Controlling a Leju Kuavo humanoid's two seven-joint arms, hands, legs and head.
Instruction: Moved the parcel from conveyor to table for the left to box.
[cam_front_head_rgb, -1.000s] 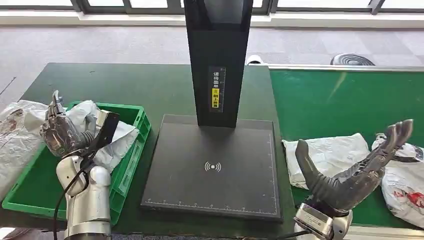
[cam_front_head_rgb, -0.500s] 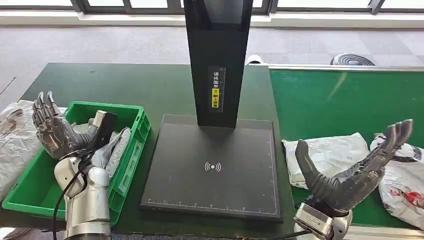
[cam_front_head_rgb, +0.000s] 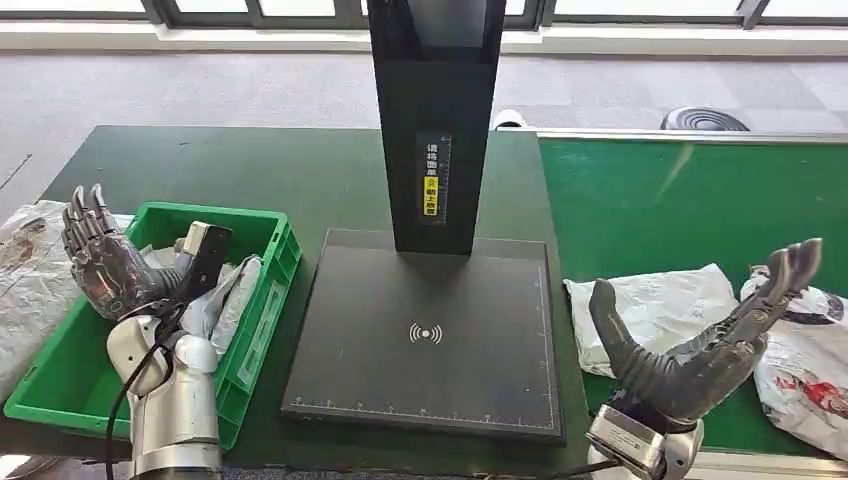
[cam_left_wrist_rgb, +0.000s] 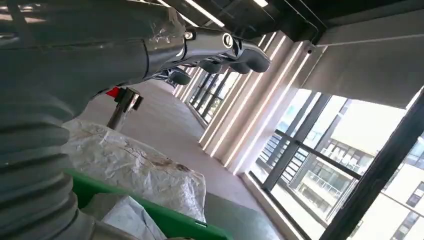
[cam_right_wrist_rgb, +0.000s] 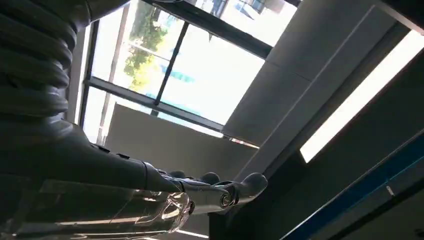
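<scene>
Right hand (cam_front_head_rgb: 700, 345) open above the conveyor edge, parcel just behind it
Its fingers are spread, palm turned up, and it holds nothing; the white parcel (cam_front_head_rgb: 655, 305) lies on the green conveyor (cam_front_head_rgb: 690, 200) just beyond the thumb, long side along the belt, so this hand is far nearer than the left hand (cam_front_head_rgb: 105, 265), which is also open and empty over the green box (cam_front_head_rgb: 265, 300) on the table (cam_front_head_rgb: 250, 170)
</scene>
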